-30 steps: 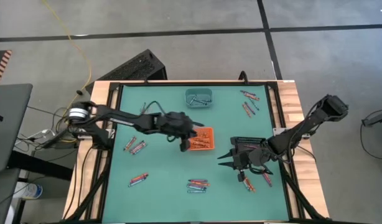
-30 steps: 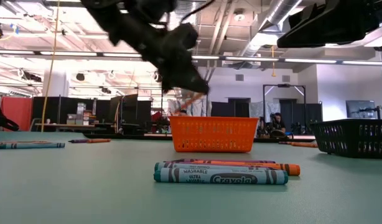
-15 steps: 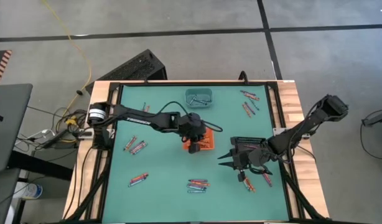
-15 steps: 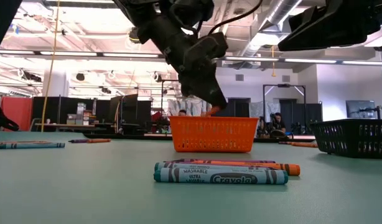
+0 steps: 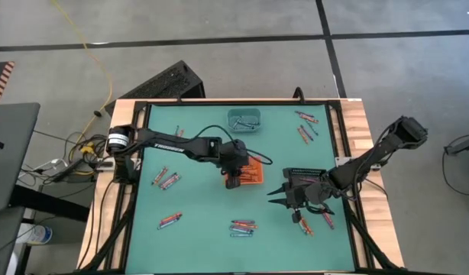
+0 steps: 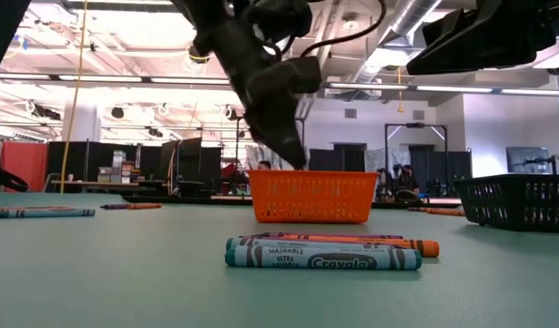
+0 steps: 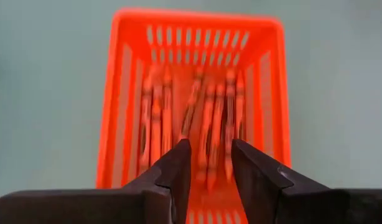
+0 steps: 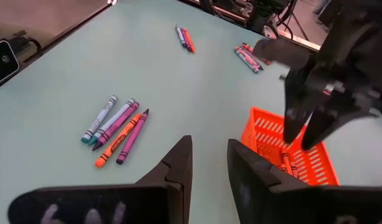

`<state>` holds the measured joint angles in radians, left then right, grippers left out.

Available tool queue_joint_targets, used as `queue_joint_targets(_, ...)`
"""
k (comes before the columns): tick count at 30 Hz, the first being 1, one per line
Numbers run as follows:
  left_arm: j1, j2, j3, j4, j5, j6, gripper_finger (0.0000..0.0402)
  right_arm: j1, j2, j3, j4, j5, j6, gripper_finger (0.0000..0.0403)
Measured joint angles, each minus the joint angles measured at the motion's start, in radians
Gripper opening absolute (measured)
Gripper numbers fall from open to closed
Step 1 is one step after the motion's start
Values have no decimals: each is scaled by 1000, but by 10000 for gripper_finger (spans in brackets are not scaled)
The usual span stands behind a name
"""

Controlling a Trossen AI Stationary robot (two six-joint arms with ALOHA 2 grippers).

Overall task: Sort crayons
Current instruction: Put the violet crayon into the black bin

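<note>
Several orange crayons (image 7: 203, 124) lie in the orange tray (image 7: 122, 74), sorted by colour; left gripper (image 7: 206, 163) hovers over them, fingers parted, empty; right gripper (image 8: 208, 163) waits apart, open, near loose crayons (image 8: 116, 127).

1. I see a matt green table top (image 5: 196, 206), smooth, framed by bare pale wood (image 5: 366, 130).
2. The orange basket (image 7: 194, 37) looks like glossy slotted plastic.
3. The crayons (image 6: 323, 252) are wrapped in matt printed paper.
4. My left gripper (image 7: 208, 163) has smooth, dull dark fingers (image 7: 175, 171).
5. The black basket (image 6: 525, 200) looks like plastic mesh.
</note>
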<state>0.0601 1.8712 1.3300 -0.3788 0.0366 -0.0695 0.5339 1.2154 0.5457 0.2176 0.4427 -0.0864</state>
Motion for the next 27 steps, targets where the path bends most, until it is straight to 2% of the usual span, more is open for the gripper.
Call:
queue_joint_targets(7,-15,-17,169,-524,-99,-105,107,0,0,0,1,0,0,100)
queue_joint_targets(13,-90,-44,190,-776,-196,-161,107,0,0,0,0,0,0,100)
queue_joint_targets(19,-186,-96,150,-875,-359,-230,107,0,0,-1,0,0,1,100)
queue_joint_targets(23,-225,-161,95,-894,-393,-265,107,0,0,0,0,0,7,100)
queue_joint_targets(27,-215,-274,-25,-874,-421,-312,107,0,0,-1,1,0,8,100)
